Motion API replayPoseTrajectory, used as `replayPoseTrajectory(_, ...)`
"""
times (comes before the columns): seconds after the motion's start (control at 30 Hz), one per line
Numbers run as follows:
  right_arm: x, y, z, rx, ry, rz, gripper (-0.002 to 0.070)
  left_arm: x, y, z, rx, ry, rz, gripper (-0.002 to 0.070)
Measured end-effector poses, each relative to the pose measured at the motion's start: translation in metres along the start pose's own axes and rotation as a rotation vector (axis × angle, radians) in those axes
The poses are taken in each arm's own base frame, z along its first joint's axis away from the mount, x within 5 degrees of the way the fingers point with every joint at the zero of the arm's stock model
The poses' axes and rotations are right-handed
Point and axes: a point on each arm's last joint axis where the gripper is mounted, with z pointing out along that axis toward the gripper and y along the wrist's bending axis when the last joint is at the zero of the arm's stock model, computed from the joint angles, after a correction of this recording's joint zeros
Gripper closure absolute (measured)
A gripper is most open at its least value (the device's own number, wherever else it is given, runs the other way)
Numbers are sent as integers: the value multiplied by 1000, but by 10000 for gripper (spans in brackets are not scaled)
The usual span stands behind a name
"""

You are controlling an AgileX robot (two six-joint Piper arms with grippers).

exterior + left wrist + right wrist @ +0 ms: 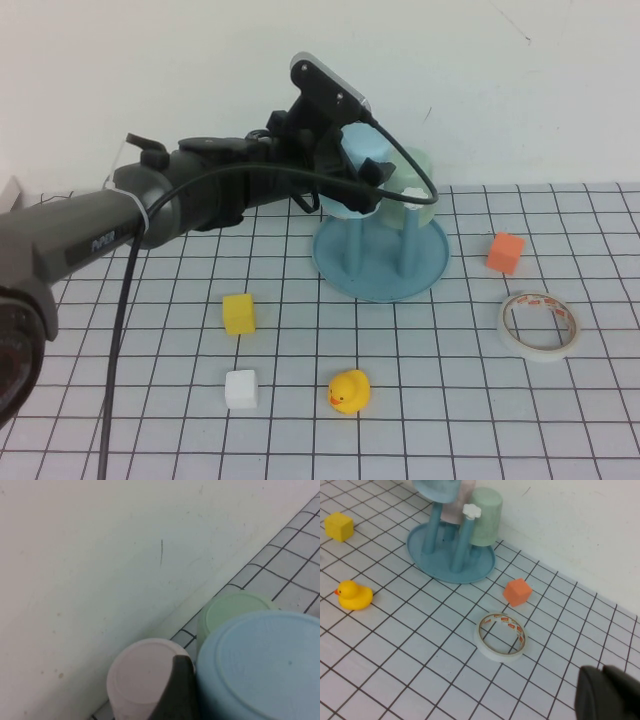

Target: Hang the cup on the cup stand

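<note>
The cup (362, 178) is seen inverted over a peg of the stand (381, 262), at the left gripper (352, 185). Step judged: placement, near done. Whether the cup is pinched or already let go cannot be told; the jaws are hidden behind wrist and cup. Next move calls for a clean, straight retreat, sparing the green cup (412, 200) and pink cup (143, 677). Right gripper (607, 692) is parked near the tape (500, 636); it is shut.
</note>
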Motion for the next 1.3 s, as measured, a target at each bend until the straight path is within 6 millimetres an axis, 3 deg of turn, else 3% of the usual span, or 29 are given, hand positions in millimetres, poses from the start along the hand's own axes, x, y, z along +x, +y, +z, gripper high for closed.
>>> replayPoseTrajectory(0.3,0,0,0,0,0,1,678,3,5,0,-56,20,-163,75)
replayPoseTrajectory(0.5,0,0,0,0,0,1,678,4,6,0,-69,24,-179,36)
replayPoseTrajectory(0.77,0,0,0,0,0,1,678,0,-1,1,11,-2,-206,34)
replayPoseTrajectory(0.9,0,0,0,0,0,1,678,-6,5,-6,-3,-19,-184,51)
replayPoseTrajectory(1.07,0,0,0,0,0,1,678,-33,37,-39,-106,-84,-158,168)
replayPoseTrajectory(1.3,0,0,0,0,0,1,678,-85,87,-123,-289,-233,-139,446)
